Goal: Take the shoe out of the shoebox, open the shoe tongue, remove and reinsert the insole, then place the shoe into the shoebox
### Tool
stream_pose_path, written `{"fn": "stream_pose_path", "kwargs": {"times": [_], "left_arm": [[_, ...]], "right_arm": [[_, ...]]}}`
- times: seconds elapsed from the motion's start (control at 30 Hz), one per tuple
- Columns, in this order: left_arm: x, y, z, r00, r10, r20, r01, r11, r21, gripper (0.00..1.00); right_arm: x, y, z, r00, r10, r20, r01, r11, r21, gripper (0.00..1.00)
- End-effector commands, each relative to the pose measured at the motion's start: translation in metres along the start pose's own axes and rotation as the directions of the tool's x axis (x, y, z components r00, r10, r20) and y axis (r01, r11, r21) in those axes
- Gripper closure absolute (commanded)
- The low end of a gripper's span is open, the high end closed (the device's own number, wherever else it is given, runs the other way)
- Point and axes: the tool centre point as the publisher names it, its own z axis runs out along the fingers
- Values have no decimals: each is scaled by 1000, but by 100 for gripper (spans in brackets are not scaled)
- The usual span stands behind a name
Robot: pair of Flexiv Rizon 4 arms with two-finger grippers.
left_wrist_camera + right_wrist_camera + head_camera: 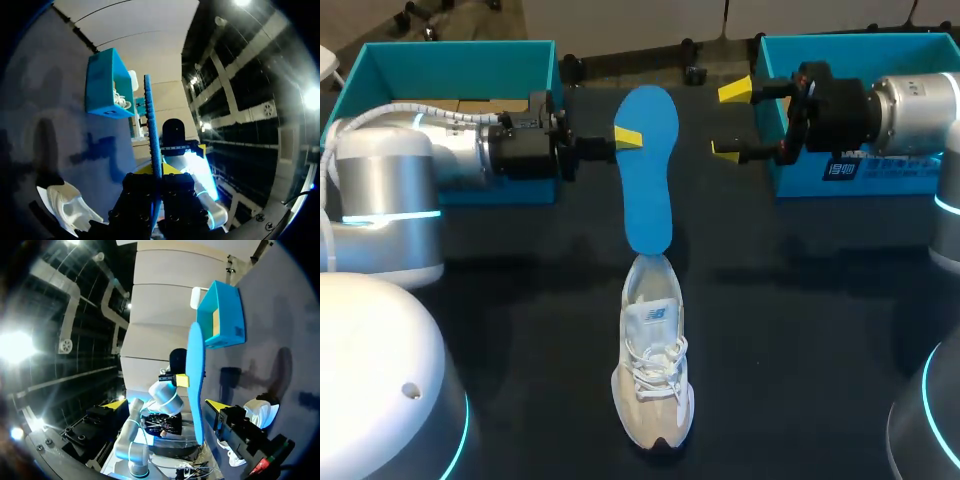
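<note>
A blue insole hangs over the dark table, and my left gripper is shut on its edge near the wide end. Its narrow end points down at the heel opening of a white and beige sneaker, which lies with its toe toward the near edge. In the left wrist view the insole stands edge-on between my left gripper's fingers, with the sneaker beside them. My right gripper stands open just right of the insole, not touching it. From the right wrist the insole faces my right gripper.
One teal shoebox part stands at the back left behind my left arm. A second teal part stands at the back right behind my right arm. Bare table lies on both sides of the sneaker.
</note>
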Motion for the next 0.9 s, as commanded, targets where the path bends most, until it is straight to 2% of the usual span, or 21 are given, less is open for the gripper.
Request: {"fn": "stream_pose_path", "kwargs": {"times": [0.03, 0.47, 0.73, 0.77, 0.9], "left_arm": [[-4, 2, 12, 990, -143, 7, 142, 989, 32, 100], [-13, 6, 24, 994, -108, 23, 108, 994, 21, 100], [-23, -2, 26, 990, -138, 23, 137, 990, 45, 100], [-23, -2, 26, 990, -138, 23, 137, 990, 45, 100], [-23, -2, 26, 990, -138, 23, 137, 990, 45, 100]], "right_arm": [[-1, 0, 1, 1000, -1, 0, 1, 1000, 0, 0], [-1, 0, 1, 1000, -1, 0, 1, 1000, 0, 0], [-1, 0, 1, 1000, -1, 0, 1, 1000, 0, 0], [0, 0, 0, 1000, -4, 13, 4, 1000, 4, 0], [12, -4, -11, 985, 26, 170, -32, 999, 34, 0]]}}
